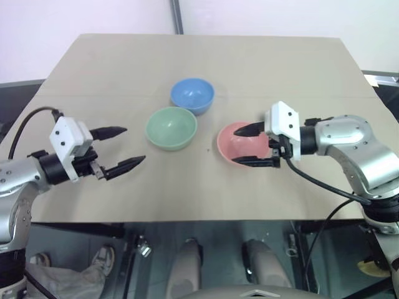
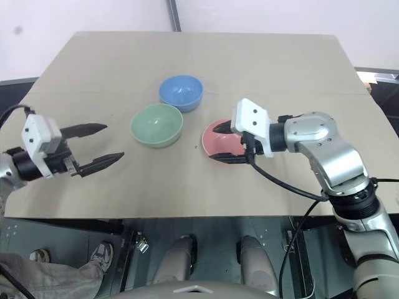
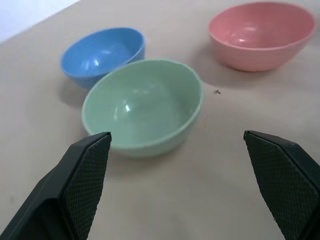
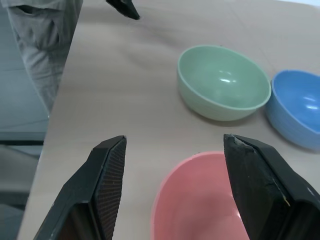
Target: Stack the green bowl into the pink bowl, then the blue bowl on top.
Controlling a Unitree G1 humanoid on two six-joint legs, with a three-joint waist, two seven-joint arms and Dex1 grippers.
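The green bowl (image 1: 171,128) sits empty near the middle of the table, the blue bowl (image 1: 192,94) just behind it and the pink bowl (image 1: 239,144) to its right. All three stand upright, the green and blue ones touching. My left gripper (image 1: 122,148) is open, left of the green bowl and pointing toward it, with nothing between its fingers. Over the pink bowl's right side hovers my right gripper (image 1: 249,147), open; its fingers (image 4: 252,182) straddle the rim without gripping it. The right wrist view also shows the green bowl (image 4: 223,82) and blue bowl (image 4: 299,107) beyond the pink bowl (image 4: 200,200).
The bowls rest on a tan table (image 1: 206,59) with wide bare surface at the back and to the left. Its front edge (image 1: 206,219) runs on the near side of both grippers. A person's trouser leg (image 4: 42,45) stands beside the table.
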